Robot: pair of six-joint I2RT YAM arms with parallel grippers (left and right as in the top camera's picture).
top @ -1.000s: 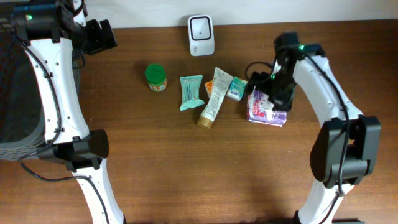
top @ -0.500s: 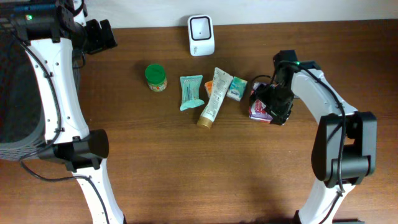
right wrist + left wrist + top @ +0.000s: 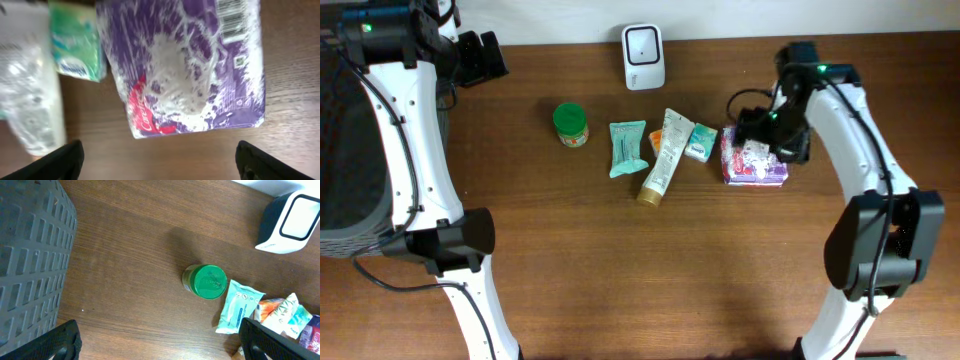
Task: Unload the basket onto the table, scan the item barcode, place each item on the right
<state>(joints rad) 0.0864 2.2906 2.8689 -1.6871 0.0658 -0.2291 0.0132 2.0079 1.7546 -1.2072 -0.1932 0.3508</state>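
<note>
A purple plastic-wrapped pack (image 3: 753,160) lies flat at the right end of a row of items. In the right wrist view the pack (image 3: 185,65) shows a barcode (image 3: 232,20) at its top right corner. My right gripper (image 3: 767,138) hovers over it, open (image 3: 160,165), with only bare table between its fingertips (image 3: 60,162). The white scanner (image 3: 643,56) stands at the table's back edge. My left gripper (image 3: 485,58) is at the far left back, open (image 3: 160,342) and holding nothing.
A green-lidded jar (image 3: 570,124), a teal wipes packet (image 3: 627,147), a tube (image 3: 663,157) and a small green box (image 3: 700,141) lie in the row left of the pack. A dark mesh basket (image 3: 30,255) stands on the table's left side.
My right gripper dropped onto the purple pack, then lifted and drew back toward the far edge. The pack has straightened and shifted slightly. The left arm has not moved.
</note>
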